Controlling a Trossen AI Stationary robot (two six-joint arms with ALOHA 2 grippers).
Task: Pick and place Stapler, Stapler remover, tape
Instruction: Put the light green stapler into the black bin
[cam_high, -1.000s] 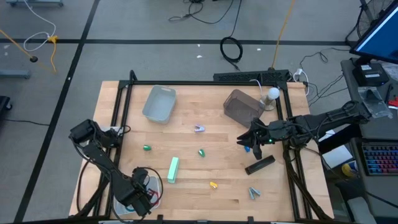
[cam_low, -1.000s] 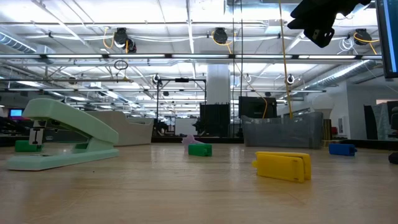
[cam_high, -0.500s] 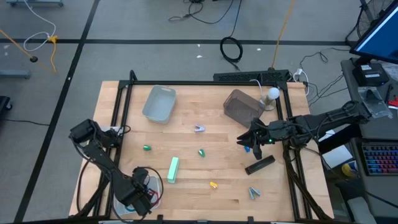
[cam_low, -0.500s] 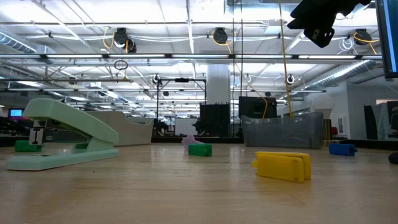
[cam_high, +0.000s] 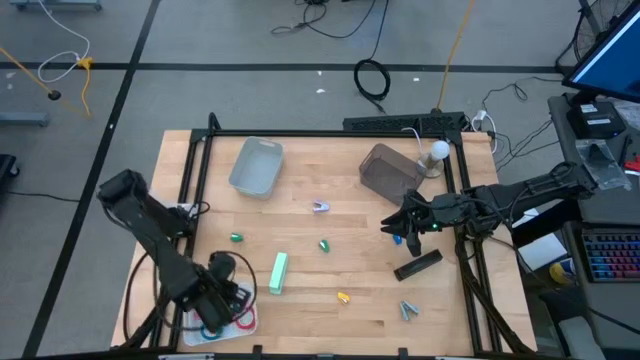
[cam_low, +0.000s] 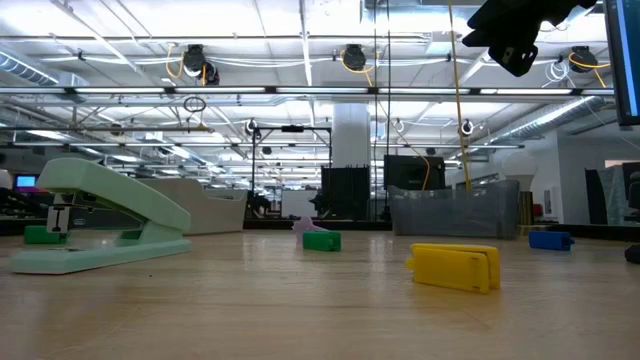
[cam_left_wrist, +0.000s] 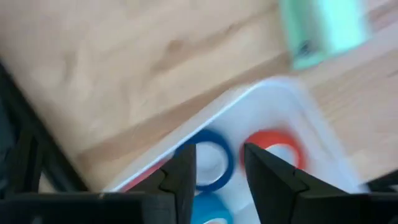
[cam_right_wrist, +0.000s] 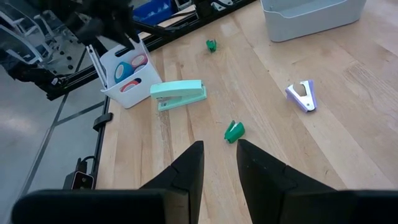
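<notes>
The left pincer (cam_high: 222, 305), fingers slightly parted and empty, hangs over the small white plastic tray (cam_right_wrist: 127, 78) at the wooden table (cam_high: 330, 190) corner, holding red and blue tape rolls (cam_left_wrist: 211, 158). The right pincer (cam_high: 395, 226), narrow and empty, hovers opposite.

The plastic desk stapler (cam_high: 278, 272) is mint green. The small clawed staple remover (cam_right_wrist: 303, 96) is lilac; the flat tape rolls (cam_left_wrist: 211, 163) are blue and red.

The table (cam_high: 330, 195) is pale, matt wood with visible grain. The stapler (cam_low: 100, 215) looks like smooth mint plastic with a soft sheen, and the small white bin (cam_right_wrist: 127, 84) like glossy plastic. The 2 far bins, one grey (cam_high: 256, 166) and one smoky translucent (cam_high: 388, 170), look plastic too.
</notes>
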